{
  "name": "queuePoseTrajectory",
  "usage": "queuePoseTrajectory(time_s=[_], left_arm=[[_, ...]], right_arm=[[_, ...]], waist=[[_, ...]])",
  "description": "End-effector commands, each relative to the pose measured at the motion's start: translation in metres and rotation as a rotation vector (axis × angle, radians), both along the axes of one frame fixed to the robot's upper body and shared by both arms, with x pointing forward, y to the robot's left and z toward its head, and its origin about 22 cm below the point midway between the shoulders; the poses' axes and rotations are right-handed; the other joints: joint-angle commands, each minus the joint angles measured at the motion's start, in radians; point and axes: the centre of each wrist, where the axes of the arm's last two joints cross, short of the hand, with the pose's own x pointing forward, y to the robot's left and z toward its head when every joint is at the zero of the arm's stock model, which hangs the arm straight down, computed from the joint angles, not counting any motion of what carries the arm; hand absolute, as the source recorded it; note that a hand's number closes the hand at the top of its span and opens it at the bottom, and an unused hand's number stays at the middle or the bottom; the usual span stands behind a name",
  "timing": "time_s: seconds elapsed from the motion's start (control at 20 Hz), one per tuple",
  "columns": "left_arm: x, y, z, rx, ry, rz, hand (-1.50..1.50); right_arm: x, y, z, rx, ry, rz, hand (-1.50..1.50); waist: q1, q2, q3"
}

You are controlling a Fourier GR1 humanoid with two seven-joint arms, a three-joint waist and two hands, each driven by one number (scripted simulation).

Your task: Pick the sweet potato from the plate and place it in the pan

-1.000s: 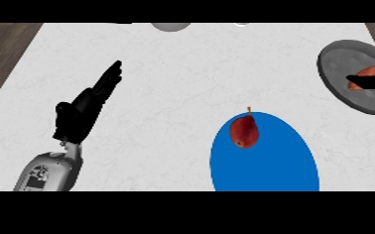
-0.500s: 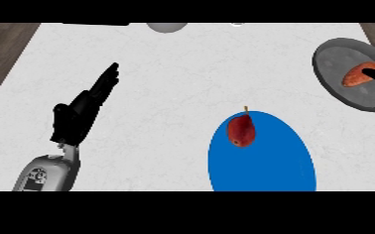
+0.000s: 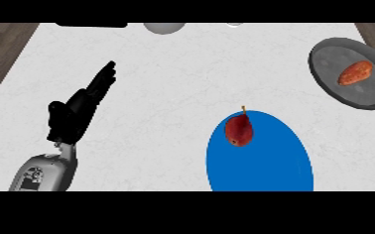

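One orange-brown sweet potato (image 3: 354, 73) in grey pan (image 3: 331, 74).

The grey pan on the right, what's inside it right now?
Inside the grey pan lies an orange-red sweet potato, resting on the pan's floor towards its right side. Nothing else shows in it, though the pan's right edge runs out of view.

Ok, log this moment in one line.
left robot hand: open, resting | sweet potato: in pan | pear: on blue plate
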Motion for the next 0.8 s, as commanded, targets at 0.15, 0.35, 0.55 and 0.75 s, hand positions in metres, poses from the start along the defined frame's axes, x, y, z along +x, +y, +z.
queuePoseTrajectory(time_s=[0.15, 0.35, 0.55, 0.75], left_arm=[[0.002, 0.003, -0.009, -0.009, 0.004, 0.011, 0.00], [-0.024, 0.009, -0.024, 0.019, 0.007, 0.017, 0.00], [-0.009, 0.008, -0.003, 0.006, 0.015, 0.014, 0.00], [-0.001, 0.013, -0.011, 0.002, 0.017, 0.032, 0.00]], right_arm=[[-0.036, -0.003, -0.037, 0.004, -0.060, 0.028, -1.50], [-0.046, -0.001, -0.049, 0.028, -0.052, 0.050, -1.50], [-0.071, -0.001, -0.070, 0.014, -0.087, 0.068, -1.50], [-0.071, 0.015, -0.088, -0.013, -0.060, 0.065, -1.50]], waist=[[-0.012, -0.005, -0.002], [-0.011, -0.011, -0.004], [-0.023, -0.014, -0.004], [-0.024, -0.014, -0.005]])
